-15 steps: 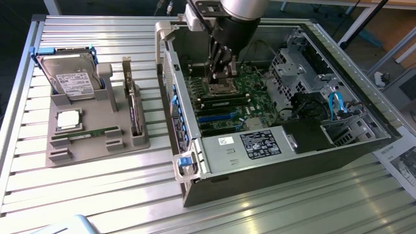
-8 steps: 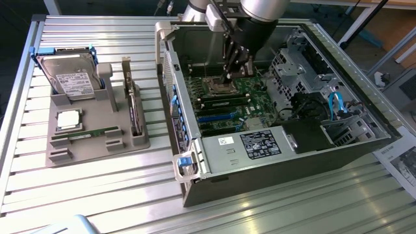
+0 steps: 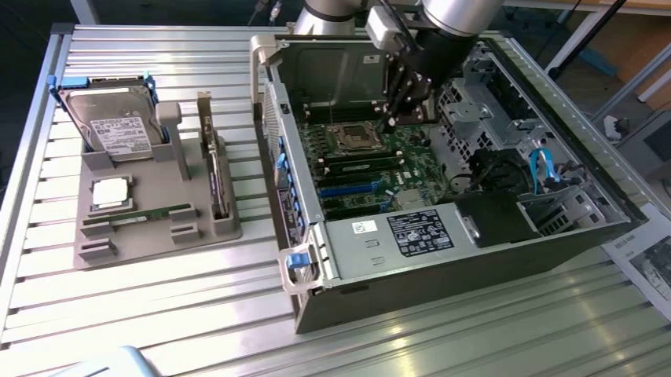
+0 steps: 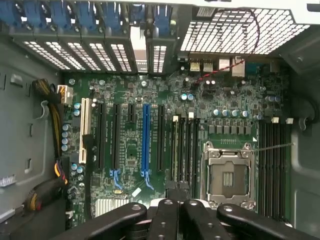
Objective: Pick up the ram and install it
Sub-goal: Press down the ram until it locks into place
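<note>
Open case (image 3: 461, 204) walls surround the end effector (image 3: 404, 106); ram (image 3: 137, 216) lies outside.

Silver-grey tubular arm (image 3: 451, 12), black end effector (image 3: 404, 98), ribbed black linkages.

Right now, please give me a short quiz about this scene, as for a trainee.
1. True or false: the hard drive sits inside the computer case.
2. The gripper hangs above: A the grey holder, B the motherboard, C the hard drive.
3. Which green part lies in the grey holder near the processor chip?
Key: 1 false, the hard drive stands in that holder; 2 B; 3 the ram.
</note>
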### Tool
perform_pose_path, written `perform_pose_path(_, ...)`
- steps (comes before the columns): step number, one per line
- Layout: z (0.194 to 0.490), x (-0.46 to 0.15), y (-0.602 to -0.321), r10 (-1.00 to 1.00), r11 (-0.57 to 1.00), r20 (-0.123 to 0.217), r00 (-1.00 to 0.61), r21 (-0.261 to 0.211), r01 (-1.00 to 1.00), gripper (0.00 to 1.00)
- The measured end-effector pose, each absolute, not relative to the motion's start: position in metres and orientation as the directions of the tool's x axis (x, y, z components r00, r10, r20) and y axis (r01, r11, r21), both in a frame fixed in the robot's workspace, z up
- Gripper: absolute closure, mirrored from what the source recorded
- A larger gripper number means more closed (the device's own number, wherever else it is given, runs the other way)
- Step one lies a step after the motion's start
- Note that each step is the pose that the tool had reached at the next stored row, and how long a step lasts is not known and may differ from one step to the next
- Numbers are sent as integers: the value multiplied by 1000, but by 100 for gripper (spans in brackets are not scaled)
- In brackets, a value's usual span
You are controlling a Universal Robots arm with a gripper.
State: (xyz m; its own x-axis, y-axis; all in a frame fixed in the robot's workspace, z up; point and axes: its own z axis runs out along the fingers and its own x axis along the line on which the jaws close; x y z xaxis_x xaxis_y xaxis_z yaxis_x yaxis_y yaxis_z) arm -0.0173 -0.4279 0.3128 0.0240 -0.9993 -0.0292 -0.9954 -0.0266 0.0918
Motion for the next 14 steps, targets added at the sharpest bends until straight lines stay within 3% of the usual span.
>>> perform_pose_path(8,316,-10,-428,-999,-27,-30,24,99,-995,90)
perform_pose_path(14,337,-9,-428,-999,-27,-30,24,100,-995,90)
